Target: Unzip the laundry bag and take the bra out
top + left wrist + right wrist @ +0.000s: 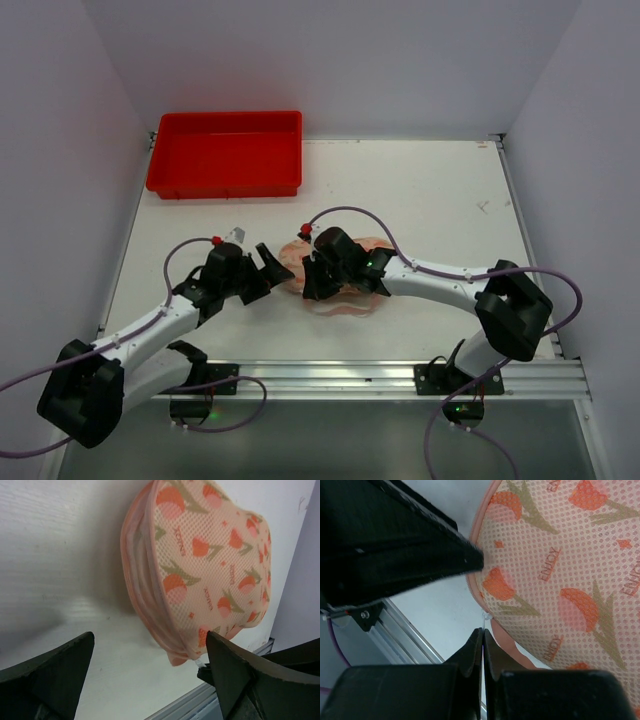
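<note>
The laundry bag [350, 303] lies mid-table, a domed mesh pouch with a pink zip edge [200, 555]. The bag's orange and green print is on the mesh [560, 580]; the bra itself is still inside. My right gripper [312, 288] sits over the bag's left side, shut on the thin clear zip pull [485, 616] at the bag's rim [483, 630]. My left gripper [273, 268] is open just left of the bag. Its fingers [150, 635] stand wide on either side of the bag's near edge, holding nothing.
A red plastic tray [225, 152] stands at the back left. An aluminium rail [350, 375] runs along the table's near edge, close under the bag. White walls close in the left, back and right sides.
</note>
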You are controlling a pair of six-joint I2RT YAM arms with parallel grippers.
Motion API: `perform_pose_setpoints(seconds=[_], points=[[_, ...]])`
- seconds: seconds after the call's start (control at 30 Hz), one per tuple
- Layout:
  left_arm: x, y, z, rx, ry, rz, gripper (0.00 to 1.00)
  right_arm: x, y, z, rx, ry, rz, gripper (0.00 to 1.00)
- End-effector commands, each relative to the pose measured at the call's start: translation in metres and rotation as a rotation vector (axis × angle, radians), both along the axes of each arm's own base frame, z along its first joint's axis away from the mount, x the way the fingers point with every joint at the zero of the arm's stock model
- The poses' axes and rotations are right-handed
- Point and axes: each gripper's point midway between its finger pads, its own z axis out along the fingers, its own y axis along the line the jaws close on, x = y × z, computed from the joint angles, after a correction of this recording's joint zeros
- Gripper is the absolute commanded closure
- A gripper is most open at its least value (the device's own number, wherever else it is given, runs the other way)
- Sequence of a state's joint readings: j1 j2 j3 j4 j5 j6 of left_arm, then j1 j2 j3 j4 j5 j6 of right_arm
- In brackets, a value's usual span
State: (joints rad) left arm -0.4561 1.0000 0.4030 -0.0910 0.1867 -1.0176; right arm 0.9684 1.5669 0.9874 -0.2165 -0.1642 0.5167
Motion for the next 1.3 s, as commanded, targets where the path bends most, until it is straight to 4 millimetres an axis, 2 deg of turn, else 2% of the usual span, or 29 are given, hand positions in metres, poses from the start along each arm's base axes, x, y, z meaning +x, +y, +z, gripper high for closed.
perform_pose_setpoints(seconds=[0.0, 0.13, 0.27, 0.37, 0.4, 0.47, 0.5, 0.57, 0.6, 0.63, 0.67, 0.7, 0.73, 0.77, 0.8, 0.83, 0.87, 0.9, 0.97, 1.03, 1.07, 1.13, 1.17, 1.2, 1.23, 1.27], points=[[0.000, -0.015, 0.003, -0.042, 0.014, 0.018, 0.05, 0.010, 0.009, 0.016, 0.045, -0.034, -0.022, 1.00], [0.006, -0.037, 0.007, -0.067, -0.006, -0.011, 0.08, 0.010, 0.009, 0.017, 0.041, -0.034, -0.027, 1.00], [0.017, -0.047, 0.009, -0.084, -0.019, 0.006, 0.16, 0.010, 0.009, 0.017, 0.040, -0.031, -0.029, 1.00], [0.022, -0.049, 0.007, -0.078, -0.017, 0.011, 0.46, 0.010, 0.005, 0.017, 0.031, -0.034, -0.037, 1.00], [0.022, -0.047, 0.003, -0.065, -0.010, 0.019, 0.68, 0.010, 0.001, 0.018, 0.022, -0.041, -0.049, 1.00], [0.026, -0.041, 0.002, -0.025, -0.026, 0.035, 0.88, 0.011, -0.007, 0.016, 0.003, -0.049, -0.070, 1.00], [0.027, -0.036, 0.001, 0.002, -0.019, 0.041, 1.00, 0.010, -0.018, 0.013, -0.021, -0.062, -0.091, 1.00], [0.032, -0.025, 0.001, 0.028, -0.028, 0.041, 1.00, 0.011, -0.031, 0.009, -0.049, -0.069, -0.121, 1.00], [0.038, -0.014, 0.001, 0.032, -0.031, 0.066, 1.00, 0.008, -0.048, -0.002, -0.089, -0.048, -0.143, 1.00], [0.041, -0.008, 0.003, 0.036, -0.039, 0.069, 1.00, 0.009, -0.058, 0.001, -0.087, -0.052, -0.170, 1.00], [0.041, -0.004, 0.005, 0.049, -0.056, 0.048, 1.00, 0.014, -0.073, -0.003, -0.106, -0.039, -0.214, 1.00], [0.043, 0.007, 0.003, 0.072, -0.040, 0.062, 1.00, 0.009, -0.091, -0.017, -0.137, -0.015, -0.239, 1.00], [0.045, 0.011, 0.004, 0.103, -0.058, 0.041, 1.00, 0.010, -0.102, -0.011, -0.119, -0.018, -0.272, 1.00], [0.045, 0.015, 0.003, 0.123, -0.057, 0.036, 1.00, 0.017, -0.122, -0.015, -0.131, -0.003, -0.335, 1.00], [0.047, 0.018, 0.006, 0.140, -0.061, 0.029, 1.00, 0.014, -0.138, -0.023, -0.150, 0.021, -0.374, 1.00], [0.049, 0.018, 0.007, 0.166, -0.083, -0.006, 1.00, 0.018, -0.153, -0.016, -0.142, -0.005, -0.435, 1.00], [0.046, 0.019, 0.002, 0.180, -0.061, -0.031, 1.00, 0.022, -0.173, -0.018, -0.167, 0.004, -0.503, 1.00], [0.051, 0.020, 0.006, 0.188, -0.070, -0.038, 1.00, 0.021, -0.185, -0.020, -0.179, 0.004, -0.540, 1.00], [0.052, 0.021, 0.000, 0.227, -0.072, -0.097, 1.00, 0.025, -0.202, -0.013, -0.175, -0.023, -0.597, 1.00], [0.058, 0.024, 0.000, 0.269, -0.079, -0.133, 1.00, 0.026, -0.204, -0.007, -0.172, -0.040, -0.586, 1.00], [0.058, 0.022, -0.006, 0.276, -0.061, -0.162, 1.00, 0.027, -0.196, 0.000, -0.134, -0.050, -0.549, 1.00], [0.068, 0.019, -0.001, 0.288, -0.087, -0.184, 0.99, 0.026, -0.181, 0.006, -0.079, -0.071, -0.474, 1.00], [0.076, 0.013, 0.002, 0.276, -0.111, -0.200, 0.95, 0.025, -0.164, 0.012, -0.028, -0.091, -0.419, 1.00], [0.081, 0.011, 0.003, 0.277, -0.124, -0.212, 0.90, 0.022, -0.154, 0.012, -0.019, -0.082, -0.377, 1.00], [0.086, 0.009, 0.005, 0.277, -0.133, -0.217, 0.71, 0.021, -0.146, 0.012, -0.016, -0.076, -0.352, 1.00], [0.096, 0.006, 0.008, 0.281, -0.136, -0.217, 0.61, 0.015, -0.132, 0.013, -0.010, -0.069, -0.304, 1.00]])
